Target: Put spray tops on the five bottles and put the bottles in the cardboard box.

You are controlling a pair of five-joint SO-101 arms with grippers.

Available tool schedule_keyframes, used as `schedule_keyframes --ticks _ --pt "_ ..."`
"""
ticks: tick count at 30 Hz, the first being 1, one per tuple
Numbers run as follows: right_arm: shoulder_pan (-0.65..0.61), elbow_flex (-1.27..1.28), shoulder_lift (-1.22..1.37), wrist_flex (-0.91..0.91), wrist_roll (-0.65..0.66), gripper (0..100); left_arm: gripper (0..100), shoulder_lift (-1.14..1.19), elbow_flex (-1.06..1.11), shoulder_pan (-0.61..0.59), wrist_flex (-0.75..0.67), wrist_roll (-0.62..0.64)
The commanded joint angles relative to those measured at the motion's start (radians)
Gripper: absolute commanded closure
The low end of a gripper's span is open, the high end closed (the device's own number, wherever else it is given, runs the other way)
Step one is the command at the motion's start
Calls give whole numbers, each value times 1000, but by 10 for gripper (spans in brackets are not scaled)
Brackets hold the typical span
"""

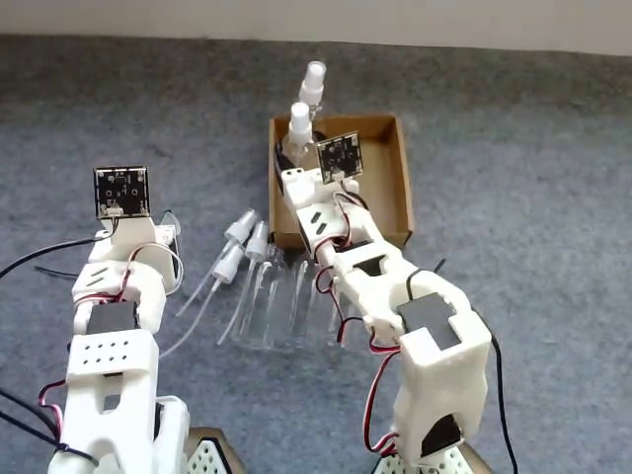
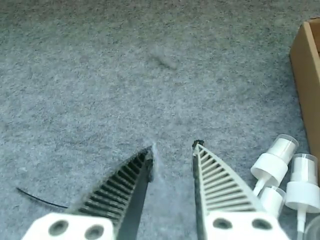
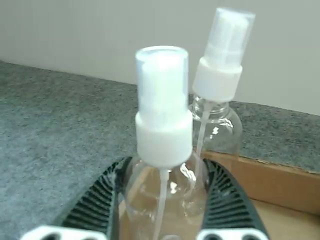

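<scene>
My right gripper (image 3: 165,167) is shut on a clear bottle (image 3: 161,190) with a white spray top (image 3: 162,115), held upright over the far left part of the cardboard box (image 1: 390,183). In the high view this bottle (image 1: 299,123) rises above the right gripper (image 1: 293,158). A second capped bottle (image 3: 216,95) stands just beyond it at the box's far left corner (image 1: 313,84). Loose spray tops (image 1: 240,229) lie on the carpet beside several uncapped clear bottles (image 1: 281,301). My left gripper (image 2: 172,148) hangs open over bare carpet, with the spray tops (image 2: 274,157) to one side.
Grey carpet (image 1: 513,99) covers the whole work area, with free room right of the box and at the far left. A black cable (image 1: 39,252) trails by the left arm (image 1: 114,296). The box wall (image 2: 306,75) shows at the edge of the left wrist view.
</scene>
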Motion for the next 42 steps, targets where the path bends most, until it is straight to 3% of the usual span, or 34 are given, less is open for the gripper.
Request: schedule_keyframes --ticks 1,11,17,25,36,42 --pt "-7 -47 -21 8 9 896 873 -4 -5 16 -17 8" --pt "-5 -47 -21 8 9 890 873 -4 -5 16 -17 8" --pt "-5 -47 -21 8 9 776 873 -4 -5 16 -17 8" --pt "-5 -39 -87 13 9 770 873 -4 -5 16 -17 8" --pt "-4 -45 -361 303 9 770 873 -2 -4 16 -17 8" --pt "-5 -45 -610 602 9 770 873 -2 10 16 -23 8"
